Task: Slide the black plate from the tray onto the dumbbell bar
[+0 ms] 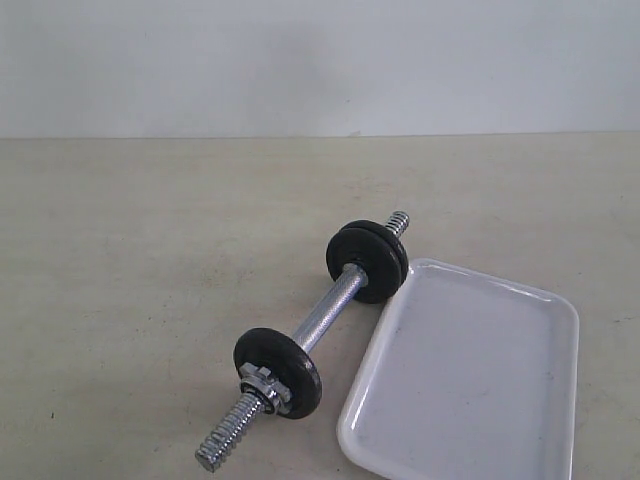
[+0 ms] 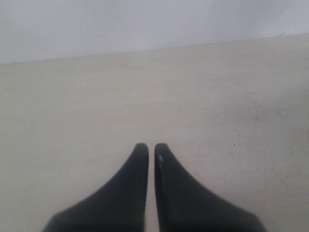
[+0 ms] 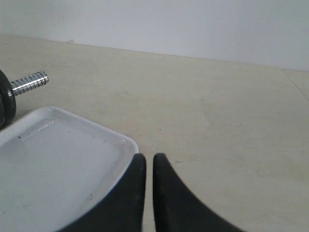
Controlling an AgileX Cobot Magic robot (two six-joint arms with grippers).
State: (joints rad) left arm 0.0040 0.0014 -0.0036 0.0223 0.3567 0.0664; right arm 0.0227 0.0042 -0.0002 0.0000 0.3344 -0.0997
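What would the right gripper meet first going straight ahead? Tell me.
Likely nothing near: ahead of the right gripper lies only tabletop, then the wall. The tray sits beside that line.

My exterior view cuts the tray (image 1: 470,380) off at its near edge. My right wrist view cuts off most of a plate (image 3: 6,101), and my right gripper (image 3: 149,159) hides part of the tray's rim.

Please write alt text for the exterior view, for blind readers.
A dumbbell bar lies diagonally on a beige table, carrying two black plates at the far end and one at the near end. The white tray beside it shows no plate.
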